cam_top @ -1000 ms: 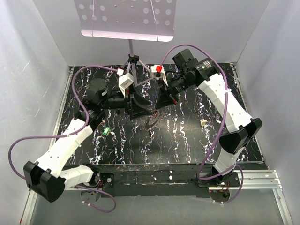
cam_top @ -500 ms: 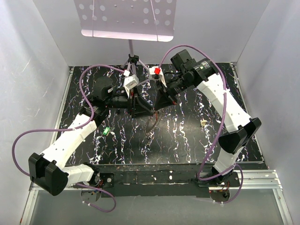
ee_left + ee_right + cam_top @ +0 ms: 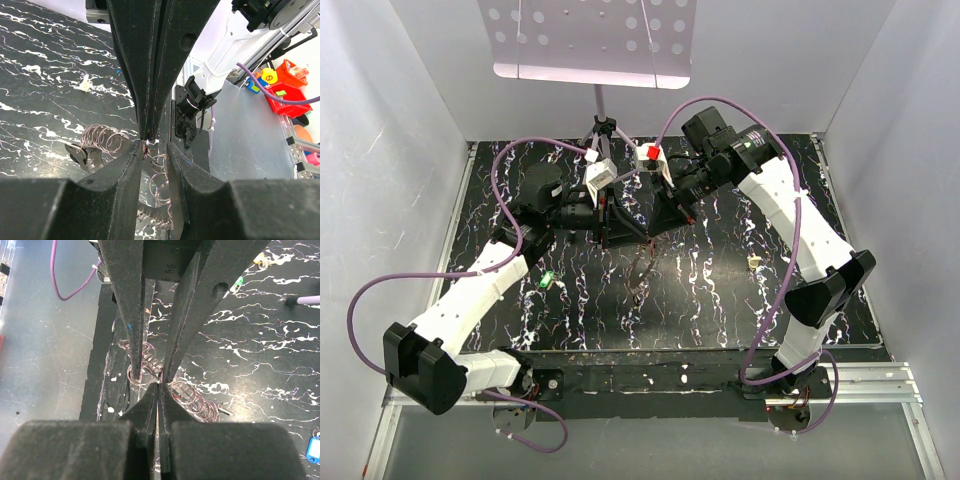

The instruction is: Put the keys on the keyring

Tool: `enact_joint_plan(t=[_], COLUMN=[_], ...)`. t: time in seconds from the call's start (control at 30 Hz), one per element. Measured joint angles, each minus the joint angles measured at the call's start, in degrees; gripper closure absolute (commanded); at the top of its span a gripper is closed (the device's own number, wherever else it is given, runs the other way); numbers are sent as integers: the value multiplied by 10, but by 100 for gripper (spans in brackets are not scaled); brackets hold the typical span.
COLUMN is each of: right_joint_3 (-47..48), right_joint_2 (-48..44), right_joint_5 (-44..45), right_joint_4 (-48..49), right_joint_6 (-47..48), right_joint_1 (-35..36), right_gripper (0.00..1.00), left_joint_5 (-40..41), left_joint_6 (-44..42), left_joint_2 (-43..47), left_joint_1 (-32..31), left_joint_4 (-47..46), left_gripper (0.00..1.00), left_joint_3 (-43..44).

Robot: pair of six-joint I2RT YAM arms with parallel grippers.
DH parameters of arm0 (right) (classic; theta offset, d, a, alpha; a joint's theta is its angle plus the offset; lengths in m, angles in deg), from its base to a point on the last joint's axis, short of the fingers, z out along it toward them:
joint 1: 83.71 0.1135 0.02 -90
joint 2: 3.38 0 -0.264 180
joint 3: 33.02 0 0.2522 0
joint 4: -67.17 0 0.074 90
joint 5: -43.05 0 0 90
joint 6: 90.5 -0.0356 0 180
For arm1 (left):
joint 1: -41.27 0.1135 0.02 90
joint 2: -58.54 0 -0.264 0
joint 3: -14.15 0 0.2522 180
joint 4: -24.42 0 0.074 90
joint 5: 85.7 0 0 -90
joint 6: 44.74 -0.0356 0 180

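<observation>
Black marbled table (image 3: pixel 720 300); right end effector (image 3: pixel 158 385) tight on keyring (image 3: pixel 190 393), left end effector (image 3: pixel 154 148) slightly open, narrower than before.

The top camera sits high behind the arm bases and looks down and forward over the whole table (image 3: pixel 720 300), as far as the music stand (image 3: pixel 590 40) at the back wall. The left wrist camera looks from very close along the left gripper (image 3: pixel 154 150) towards the right arm's side. The right wrist camera looks just as closely along the right gripper (image 3: pixel 158 386) the opposite way. The two wrist views face each other and share the keyring (image 3: pixel 102 140) and the patch of table beneath it, which the top view shows near its centre.
</observation>
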Motion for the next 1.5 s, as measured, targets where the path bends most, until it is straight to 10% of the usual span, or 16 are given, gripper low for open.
enact_joint_plan(t=[0.73,0.9,1.27,1.5], right_joint_3=[0,0,0,-28], right_joint_2=[1,1,-42,-77], right_joint_5=[-13,-22,-104,-136], right_joint_4=[-9,-8,-5,46], right_joint_6=[-12,-26,-74,-164], right_joint_1=[1,-1,-45,-47], right_gripper=[99,54,50,52], left_joint_5=[-10,9,201,327], left_joint_6=[-8,23,266,406], left_joint_2=[-5,8,145,67], left_joint_1=[-3,-5,-7,-8], left_joint_4=[7,-22,-489,-733], left_gripper=[100,100,100,100], left_joint_3=[0,-19,-294,-349])
